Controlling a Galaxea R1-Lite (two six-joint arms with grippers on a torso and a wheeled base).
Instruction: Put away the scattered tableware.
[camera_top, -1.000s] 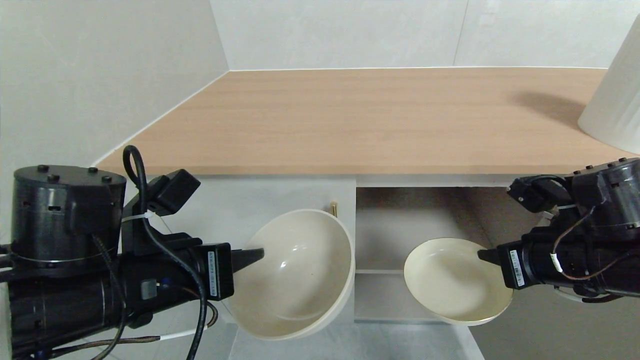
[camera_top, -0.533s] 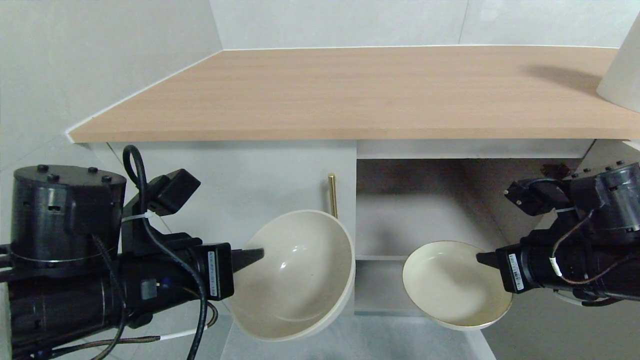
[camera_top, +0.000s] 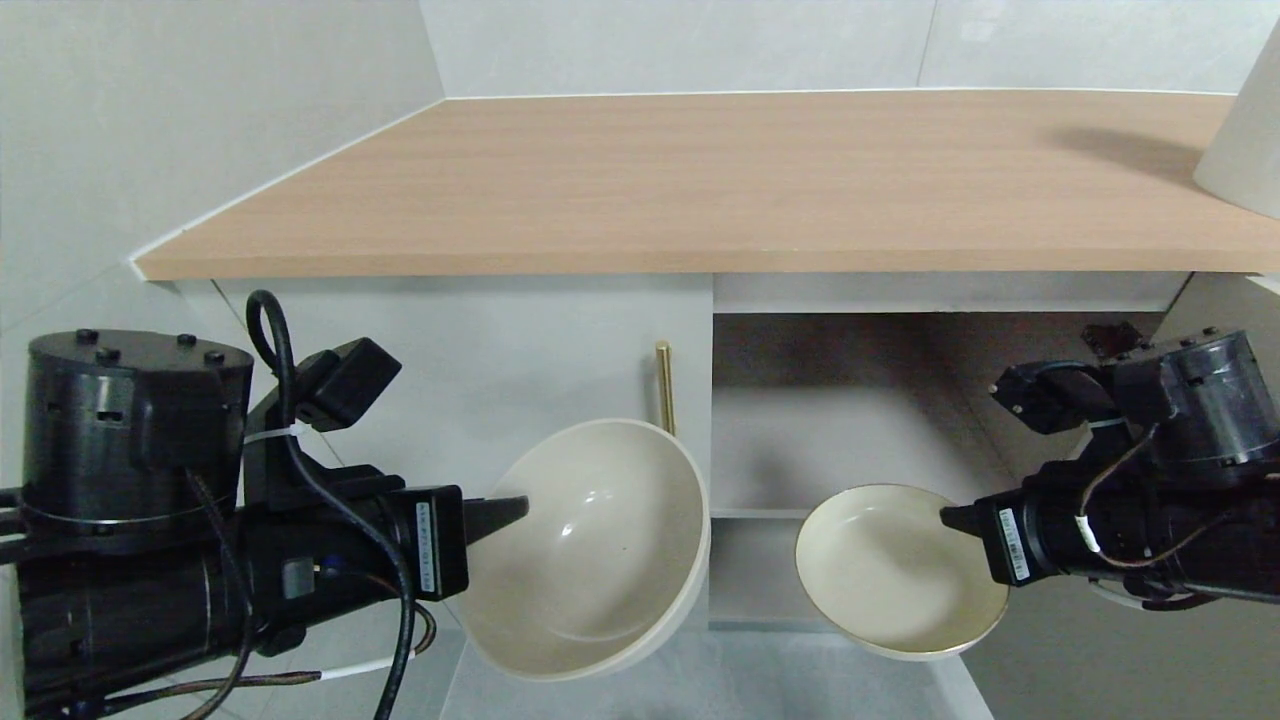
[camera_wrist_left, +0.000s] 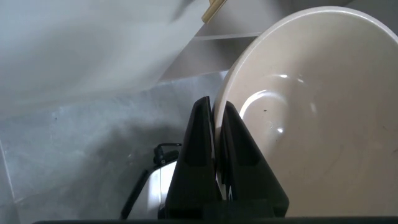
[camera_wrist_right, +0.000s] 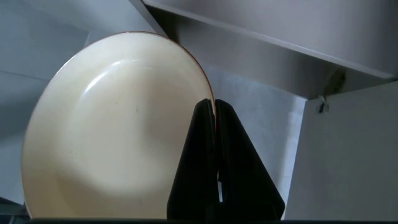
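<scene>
My left gripper (camera_top: 505, 512) is shut on the rim of a large cream bowl (camera_top: 590, 545), held in the air in front of the closed left cabinet door (camera_top: 470, 370). The left wrist view has the bowl (camera_wrist_left: 311, 112) pinched between the black fingers (camera_wrist_left: 202, 134). On the right, my right gripper (camera_top: 958, 517) is shut on the rim of a smaller cream plate (camera_top: 895, 570), held before the open cabinet compartment (camera_top: 850, 410). That plate (camera_wrist_right: 112, 124) sits clamped by the gripper (camera_wrist_right: 214, 109) in the right wrist view.
A wooden countertop (camera_top: 720, 180) spans above the cabinet. A white cylindrical object (camera_top: 1245, 140) stands at its far right. A brass handle (camera_top: 663, 385) runs down the closed door's edge. Inside the open compartment a shelf (camera_top: 750, 515) crosses at mid height. The open right door (camera_top: 1210, 300) hangs at the right edge.
The head view shifted downward a second ago, bringing the cabinet front into sight. My right gripper has moved slightly left and toward the cabinet with the plate. The left arm and bowl kept still.
</scene>
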